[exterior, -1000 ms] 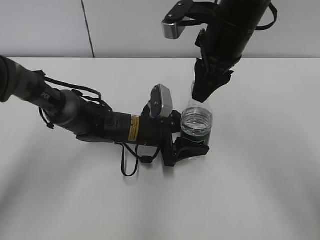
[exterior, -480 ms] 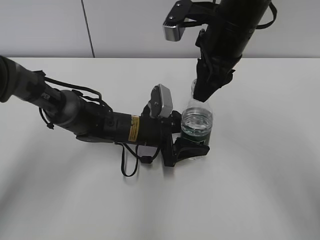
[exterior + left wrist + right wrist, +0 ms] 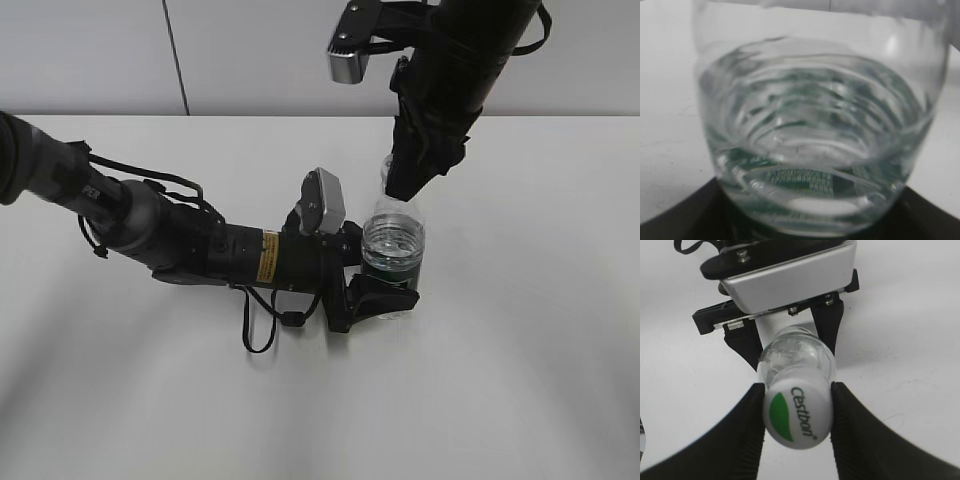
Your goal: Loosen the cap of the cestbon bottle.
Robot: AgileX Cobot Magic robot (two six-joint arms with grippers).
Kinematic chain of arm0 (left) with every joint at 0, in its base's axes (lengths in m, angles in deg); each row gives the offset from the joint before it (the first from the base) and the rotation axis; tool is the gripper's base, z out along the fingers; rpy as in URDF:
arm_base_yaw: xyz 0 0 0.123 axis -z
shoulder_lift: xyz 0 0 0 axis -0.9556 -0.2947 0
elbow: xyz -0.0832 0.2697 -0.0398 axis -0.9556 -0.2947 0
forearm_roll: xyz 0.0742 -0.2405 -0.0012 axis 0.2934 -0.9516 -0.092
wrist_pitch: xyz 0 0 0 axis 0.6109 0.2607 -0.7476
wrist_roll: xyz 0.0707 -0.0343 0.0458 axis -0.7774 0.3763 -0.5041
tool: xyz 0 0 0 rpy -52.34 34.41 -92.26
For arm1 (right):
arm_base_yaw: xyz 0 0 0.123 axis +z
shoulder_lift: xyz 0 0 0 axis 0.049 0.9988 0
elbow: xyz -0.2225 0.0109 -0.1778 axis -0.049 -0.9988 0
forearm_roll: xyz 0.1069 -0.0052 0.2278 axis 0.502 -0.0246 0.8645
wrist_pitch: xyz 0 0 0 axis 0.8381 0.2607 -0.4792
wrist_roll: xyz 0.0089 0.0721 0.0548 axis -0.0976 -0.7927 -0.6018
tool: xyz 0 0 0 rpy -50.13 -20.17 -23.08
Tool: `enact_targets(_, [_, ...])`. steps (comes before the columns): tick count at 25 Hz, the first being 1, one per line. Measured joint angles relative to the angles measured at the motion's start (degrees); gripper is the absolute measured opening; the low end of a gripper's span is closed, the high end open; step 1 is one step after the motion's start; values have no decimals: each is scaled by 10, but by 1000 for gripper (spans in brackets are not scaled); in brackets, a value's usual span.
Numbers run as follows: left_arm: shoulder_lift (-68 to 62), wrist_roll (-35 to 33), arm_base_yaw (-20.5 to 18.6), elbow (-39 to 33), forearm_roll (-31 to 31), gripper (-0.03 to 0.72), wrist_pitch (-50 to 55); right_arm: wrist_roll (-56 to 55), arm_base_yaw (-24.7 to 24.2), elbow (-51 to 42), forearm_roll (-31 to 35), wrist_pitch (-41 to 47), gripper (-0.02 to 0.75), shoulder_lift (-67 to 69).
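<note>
My left claw (image 3: 385, 290) clamps the bottle (image 3: 393, 245) low on the worktop (image 3: 520, 350) so it cannot spin, while my right claw (image 3: 797, 412) pinches the cap (image 3: 797, 412) (both fingers touching) to twist.

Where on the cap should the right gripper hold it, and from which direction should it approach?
Grip the cap on its round side wall, coming from above along the neck. The cestbon bottle stands upright in the left gripper; the right gripper already pinches opposite sides.
</note>
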Motion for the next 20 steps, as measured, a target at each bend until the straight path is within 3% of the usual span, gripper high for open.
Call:
enact_targets(10, [0,-1,0,0,1,524,0,6,0,0,4,3,307,0])
enact_targets(20, [0,-2,0,0,1,524,0,93,0,0,6,7,306,-1])
